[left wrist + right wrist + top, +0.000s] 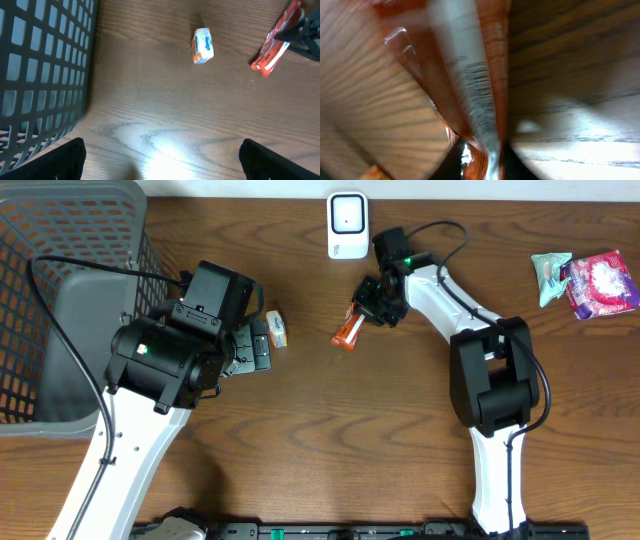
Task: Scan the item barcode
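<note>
Wood-grain table (330,440), dark brown. Grey mesh basket (60,240) fills the upper left of the overhead frame. Left gripper (255,345) just right of the basket, jaws wide apart, nothing between them. Right gripper (375,305) upper centre, clamped on the orange packet (348,332), which sits tilted just below the white scanner (347,225), not touching it. Pink packet (603,283) and teal packet (550,275) lie together at upper right, well apart from the arms. Small white packet (276,328) lies flat just beside the left gripper. Barcode (477,80) shows on the orange packet's clear strip in the right wrist view, blurred.
</note>
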